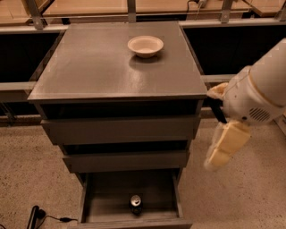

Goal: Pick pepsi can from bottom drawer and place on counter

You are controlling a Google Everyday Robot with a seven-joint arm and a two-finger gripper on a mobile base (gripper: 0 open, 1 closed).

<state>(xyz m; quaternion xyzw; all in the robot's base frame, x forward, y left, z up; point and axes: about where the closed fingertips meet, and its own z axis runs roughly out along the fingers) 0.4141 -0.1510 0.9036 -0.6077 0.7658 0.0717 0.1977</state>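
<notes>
The pepsi can [136, 204] stands upright in the open bottom drawer [100, 206], near the drawer's front middle; I see its silver top and dark body. The grey counter [89, 67] is the cabinet top above the drawers. My gripper [222, 150], cream-coloured and hanging down from the white arm [259, 96], is to the right of the cabinet at the height of the upper two drawers. It is well above and to the right of the can and holds nothing that I can see.
A cream bowl [145, 46] sits at the back middle of the counter. The two upper drawers [120, 129] are closed. Pale wooden tabletops with metal rails [85, 6] run behind. A black cable and plug [38, 217] lie on the speckled floor at the lower left.
</notes>
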